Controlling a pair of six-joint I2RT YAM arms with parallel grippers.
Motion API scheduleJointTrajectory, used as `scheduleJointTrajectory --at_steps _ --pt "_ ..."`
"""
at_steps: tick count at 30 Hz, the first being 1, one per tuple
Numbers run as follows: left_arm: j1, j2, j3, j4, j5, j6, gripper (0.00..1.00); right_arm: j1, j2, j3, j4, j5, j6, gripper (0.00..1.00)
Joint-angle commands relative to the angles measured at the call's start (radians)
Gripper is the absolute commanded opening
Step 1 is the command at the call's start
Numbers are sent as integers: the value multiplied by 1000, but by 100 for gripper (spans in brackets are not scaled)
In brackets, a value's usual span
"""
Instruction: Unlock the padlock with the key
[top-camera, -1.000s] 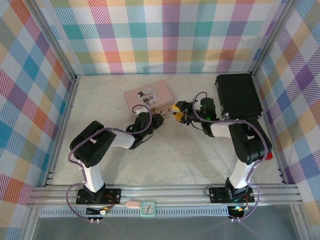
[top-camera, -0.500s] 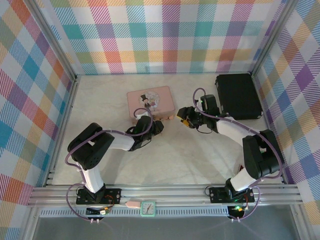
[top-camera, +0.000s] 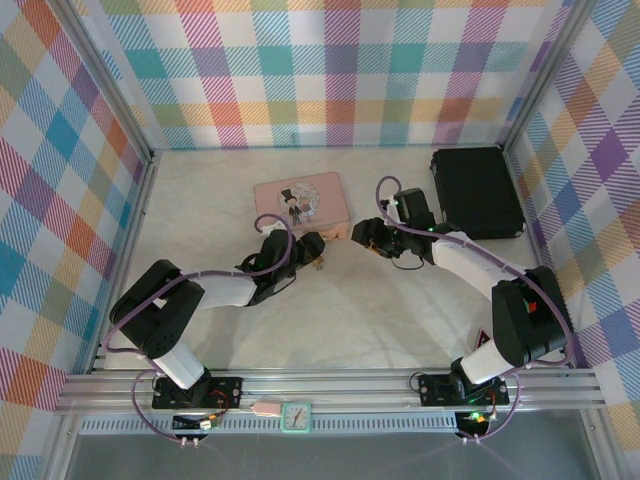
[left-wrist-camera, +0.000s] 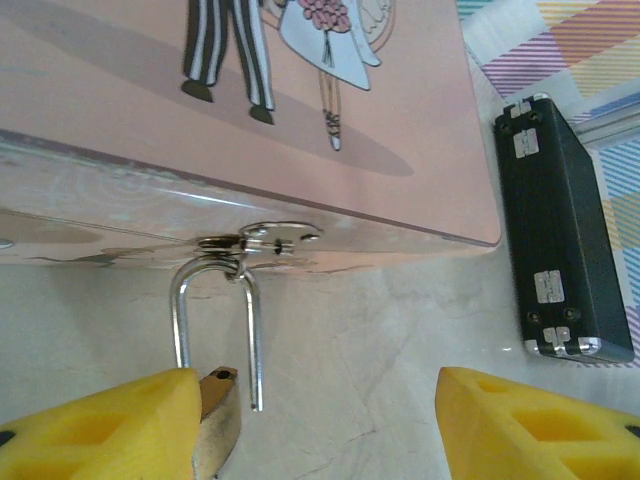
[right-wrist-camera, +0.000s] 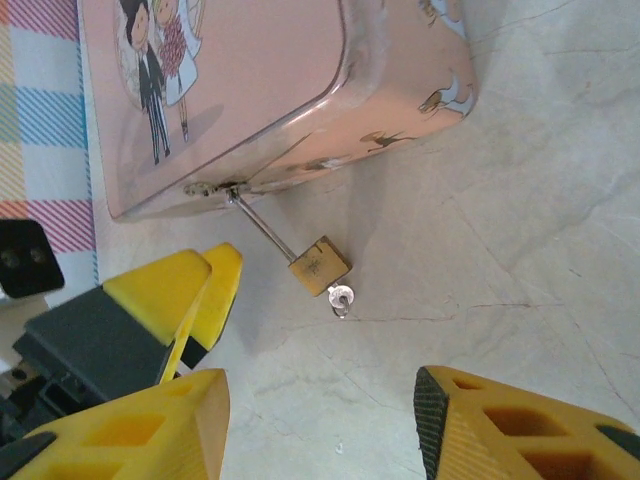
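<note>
The left gripper (left-wrist-camera: 318, 402) lies low over the pale table (top-camera: 380, 310), at the near side of the pink tin (top-camera: 300, 200). Its yellow fingers (left-wrist-camera: 110, 430) stand wide apart and grip nothing. In the left wrist view, the left finger covers part of the padlock; whether the two touch cannot be told.

The tin lies flat near the middle of the table, with a bride and groom pictured on its lid. A small metal hasp (left-wrist-camera: 265, 237) juts from its near side wall.

The padlock (right-wrist-camera: 320, 264) hangs from that hasp by its silvery shackle (left-wrist-camera: 178, 320) and lies on the table just beside the tin. One leg of the shackle runs down into the brass body, while the other ends bare in the air beside the body. The key (right-wrist-camera: 340, 297) sits at the bottom end of the body, its round silver head resting on the table.

The right gripper (right-wrist-camera: 318, 390) hovers just right of the padlock. Its yellow fingers are spread with bare table between them, and they touch neither lock nor key.

A closed black case (top-camera: 477, 190) lies at the far right of the table, well apart from the tin.
</note>
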Motion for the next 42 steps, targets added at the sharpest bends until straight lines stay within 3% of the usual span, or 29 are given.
scheduleJointTrajectory --at_steps 1,4,10,17,21,28,42 --pt "22 -19 -24 -19 10 -6 63 40 -11 37 -49 4 -96 51" --pt "44 -62 -42 -44 -6 -6 63 122 17 99 -132 53 -184 51" --pt "119 -209 -43 -243 -79 13 66 257 156 258 -295 169 -302 51" --pt "249 -303 -49 -343 -56 46 68 366 343 461 -450 339 -399 51" --pt "308 -320 -70 -319 -17 37 68 402 436 543 -489 428 -455 57" --pt "336 -312 -97 -274 21 14 68 451 578 672 -535 574 -550 59" --pt "344 -293 -92 -254 34 9 68 482 658 665 -449 806 -617 58"
